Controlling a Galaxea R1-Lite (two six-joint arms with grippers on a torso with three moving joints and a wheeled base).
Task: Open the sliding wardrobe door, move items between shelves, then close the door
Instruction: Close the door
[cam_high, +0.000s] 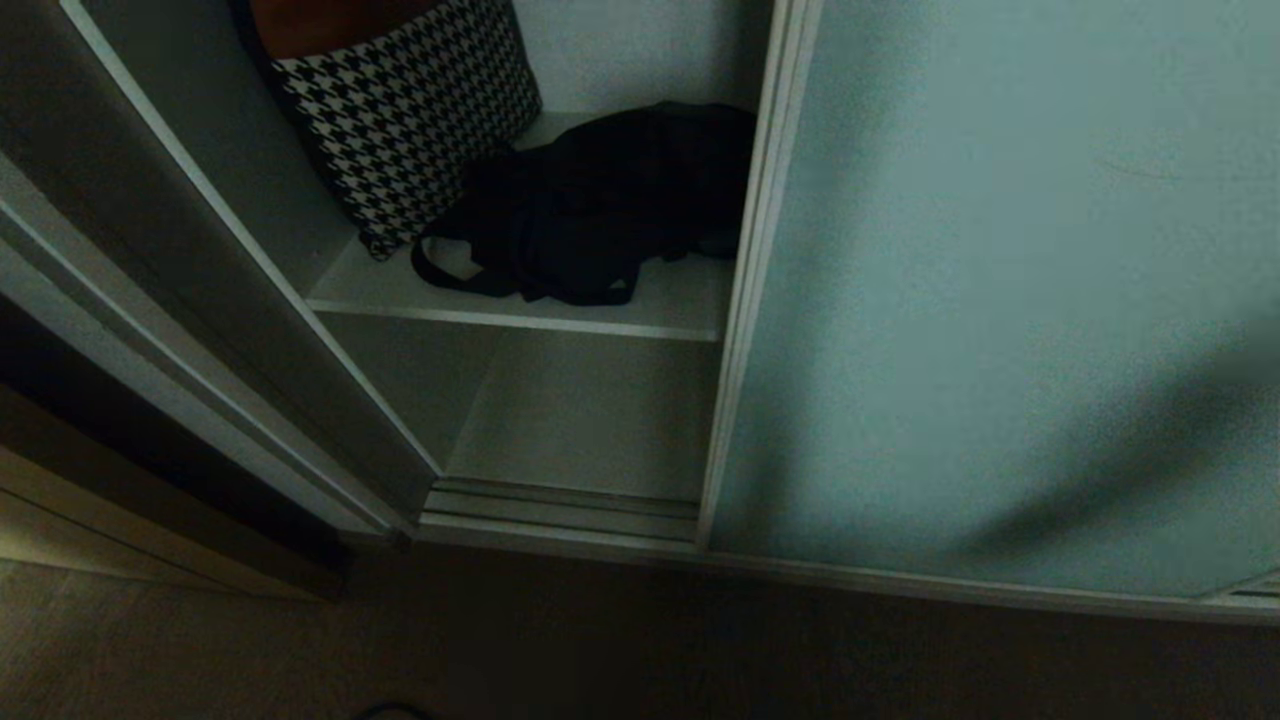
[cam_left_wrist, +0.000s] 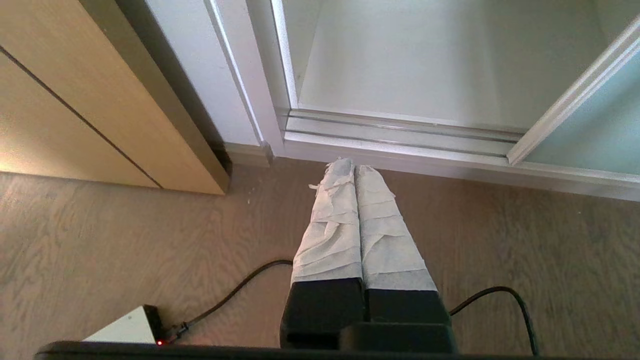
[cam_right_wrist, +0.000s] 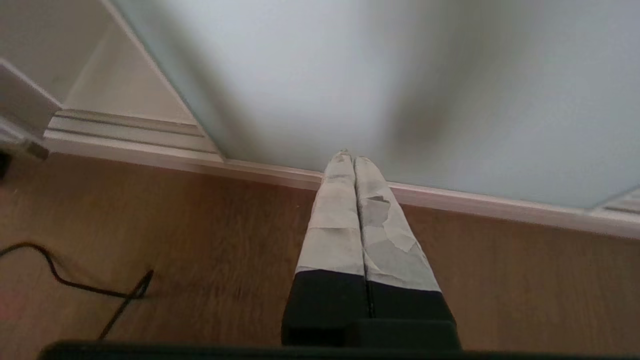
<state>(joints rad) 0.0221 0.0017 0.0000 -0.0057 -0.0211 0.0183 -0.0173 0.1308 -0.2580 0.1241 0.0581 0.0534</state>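
Observation:
The frosted blue-green sliding wardrobe door stands slid to the right, leaving the left compartment uncovered. A floppy black bag lies on the white shelf, beside a houndstooth cushion. Below it the lower shelf is bare. My left gripper is shut and empty, hanging over the wooden floor in front of the door track. The right gripper is shut and empty too, low before the door, near its bottom rail. Neither gripper shows in the head view.
A beige wooden cabinet stands left of the wardrobe. Black cables and a small white box lie on the floor behind my left gripper. Another cable lies on the floor in the right wrist view.

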